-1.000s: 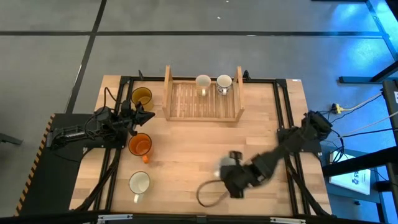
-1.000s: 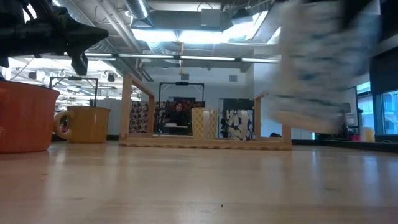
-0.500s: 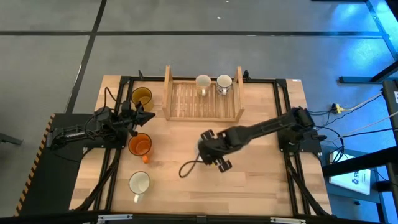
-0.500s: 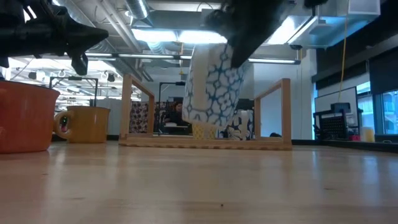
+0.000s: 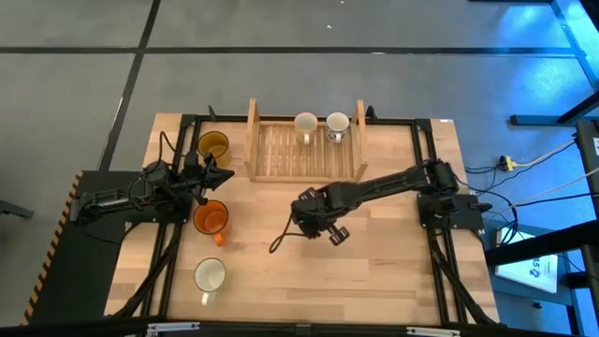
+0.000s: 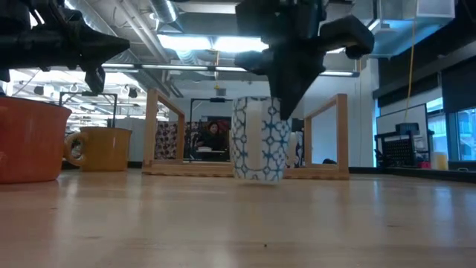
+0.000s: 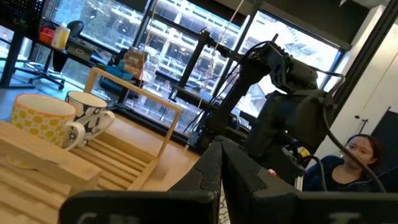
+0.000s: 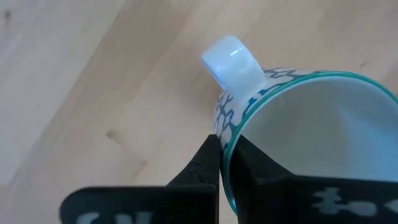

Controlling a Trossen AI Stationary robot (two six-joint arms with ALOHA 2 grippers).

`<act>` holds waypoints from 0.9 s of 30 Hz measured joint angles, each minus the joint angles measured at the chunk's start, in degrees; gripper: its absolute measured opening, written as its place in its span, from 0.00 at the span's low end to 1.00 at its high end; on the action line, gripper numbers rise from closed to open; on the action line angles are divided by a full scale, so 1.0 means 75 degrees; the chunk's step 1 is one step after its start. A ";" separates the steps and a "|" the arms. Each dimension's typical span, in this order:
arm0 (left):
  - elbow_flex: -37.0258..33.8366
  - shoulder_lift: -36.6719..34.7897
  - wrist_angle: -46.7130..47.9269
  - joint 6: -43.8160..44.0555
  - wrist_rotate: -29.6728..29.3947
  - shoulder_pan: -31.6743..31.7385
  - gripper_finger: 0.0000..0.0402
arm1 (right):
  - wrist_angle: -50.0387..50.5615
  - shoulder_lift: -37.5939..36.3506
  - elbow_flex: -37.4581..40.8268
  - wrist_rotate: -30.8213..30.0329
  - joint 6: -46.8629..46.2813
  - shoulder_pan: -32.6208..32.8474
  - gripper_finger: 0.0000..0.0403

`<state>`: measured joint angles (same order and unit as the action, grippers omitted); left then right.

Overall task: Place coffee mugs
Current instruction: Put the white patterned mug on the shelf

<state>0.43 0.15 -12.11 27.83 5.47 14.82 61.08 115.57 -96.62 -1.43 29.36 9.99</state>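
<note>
Our right hand (image 8: 225, 167) is pinched shut on the rim of a white mug with a blue lattice pattern (image 6: 259, 139), one finger inside the rim and one outside, just beside the handle. The mug stands upright, at or just above the bench (image 5: 393, 271); we cannot tell whether it touches. It is near the middle of the bench, just in front of the slatted wooden tray (image 5: 301, 150). Two more mugs stand in the tray's far right corner, a cream one (image 5: 305, 124) and a dark-patterned one (image 5: 337, 124) touching or nearly so. Our left hand (image 5: 223, 172) is closed and empty, hovering at the left side of the bench between the amber-yellow mug (image 5: 212, 146) on the far side and the orange mug (image 5: 210, 219) nearer. A white mug (image 5: 209, 276) stands alone near the front left. Beyond the bench, a person (image 7: 360, 163) is seated in the room.
</note>
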 joint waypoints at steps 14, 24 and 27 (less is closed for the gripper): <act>0.0002 0.0000 -0.0055 0.0000 -0.0013 -0.0001 0.01 | -0.0225 0.0128 -0.0081 -0.1193 -0.0315 0.0014 0.22; -0.0001 -0.0002 -0.0056 0.0015 -0.0008 -0.0001 0.01 | 0.1138 0.0128 -0.1835 -0.1440 -0.4099 0.0230 0.47; 0.0002 -0.0002 -0.0056 0.0021 -0.0008 -0.0001 0.01 | 0.1575 0.0126 -0.2459 -0.1110 -0.7471 0.0288 0.49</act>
<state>0.45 0.14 -12.53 27.99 5.41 14.81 72.89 116.51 -115.06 -9.76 -26.67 12.15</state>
